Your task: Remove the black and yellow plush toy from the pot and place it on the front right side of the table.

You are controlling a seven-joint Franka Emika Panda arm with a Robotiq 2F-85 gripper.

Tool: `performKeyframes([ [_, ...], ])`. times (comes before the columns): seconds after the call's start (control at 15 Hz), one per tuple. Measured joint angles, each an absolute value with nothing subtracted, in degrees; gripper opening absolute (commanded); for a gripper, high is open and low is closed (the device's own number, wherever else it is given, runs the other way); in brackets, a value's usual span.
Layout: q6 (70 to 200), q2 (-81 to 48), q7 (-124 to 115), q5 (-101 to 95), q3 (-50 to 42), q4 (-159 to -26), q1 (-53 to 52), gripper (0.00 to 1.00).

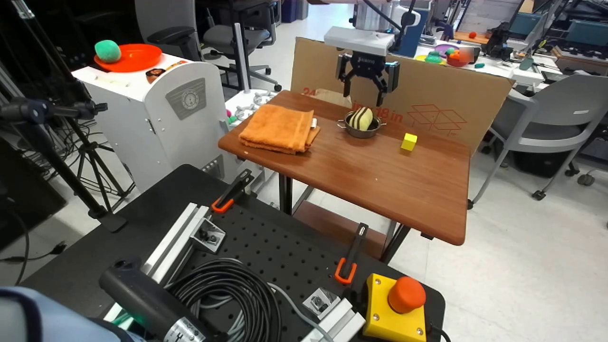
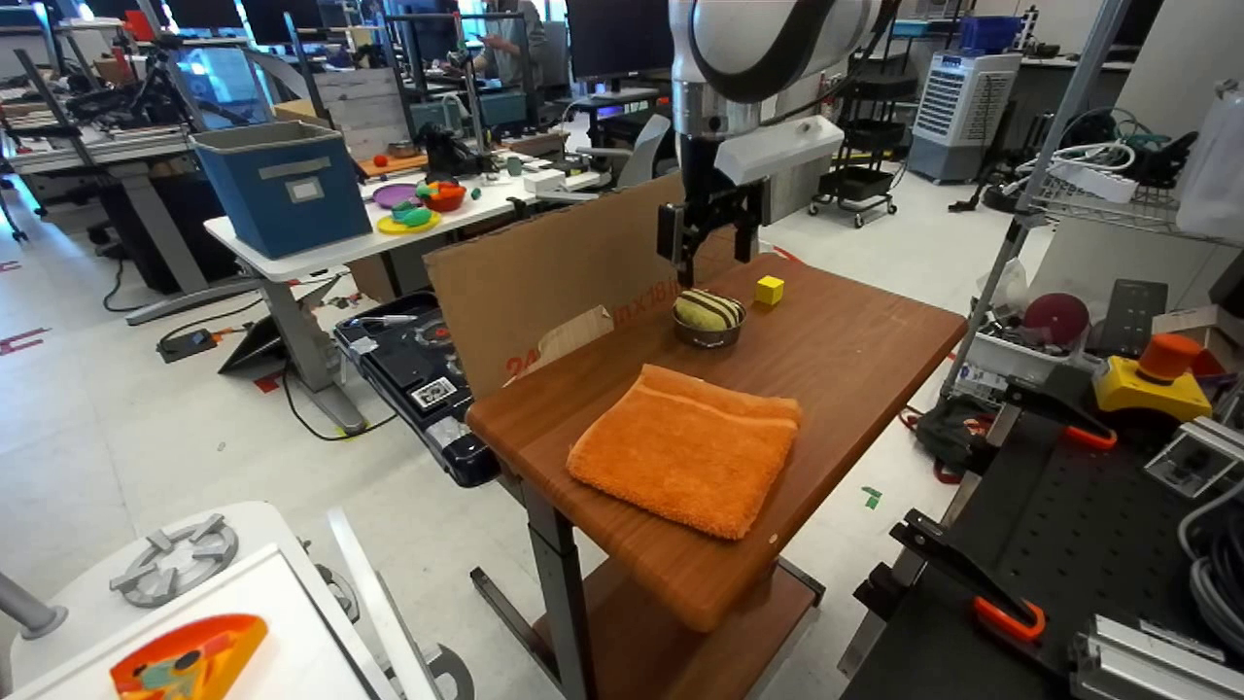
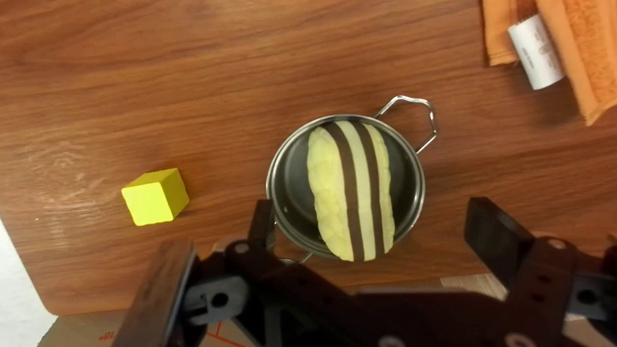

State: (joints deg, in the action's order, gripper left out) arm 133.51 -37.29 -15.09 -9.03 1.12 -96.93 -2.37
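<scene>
The Franka Emika Panda arm (image 2: 777, 37) has smooth, rounded white shells, edged by a curving black band (image 2: 746, 90) in an exterior view, with a silver metal collar (image 2: 700, 112) beneath. A white, bar-shaped housing (image 1: 359, 41) is mounted above the Robotiq gripper (image 1: 363, 98), and a thin black cable (image 1: 383, 14) runs near its end. The gripper is black and angular, with small pale lettering (image 1: 366, 60) on its body. In the wrist view, blocky black fingertips (image 3: 494, 231) meet linkages dotted with pale, round screw heads (image 3: 557, 244); a grey metal link (image 3: 236, 291) has a dark round hole.
</scene>
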Motion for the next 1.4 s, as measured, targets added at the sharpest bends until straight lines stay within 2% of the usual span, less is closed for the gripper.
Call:
performKeyframes([
  [0.53,128.0,-44.7,-13.4,-7.4,0.3,-88.6,-2.6,0.98],
  [0.6,127.7,-45.4,-13.4,-7.4,0.2,-87.8,-2.7,0.74],
  [0.67,127.3,-46.1,-13.4,-7.4,0.1,-87.1,-2.8,0.74],
  [0.73,126.8,-46.7,-13.4,-7.4,0.0,-86.4,-3.0,0.68],
  [1.2,124.4,-49.3,-13.4,-7.4,-0.4,-83.1,-3.6,0.13],
  [1.33,123.3,-49.4,-13.4,-7.4,-0.5,-82.6,-3.6,0.02],
  [1.4,122.9,-49.3,-13.4,-7.4,-0.5,-82.3,-3.6,0.01],
])
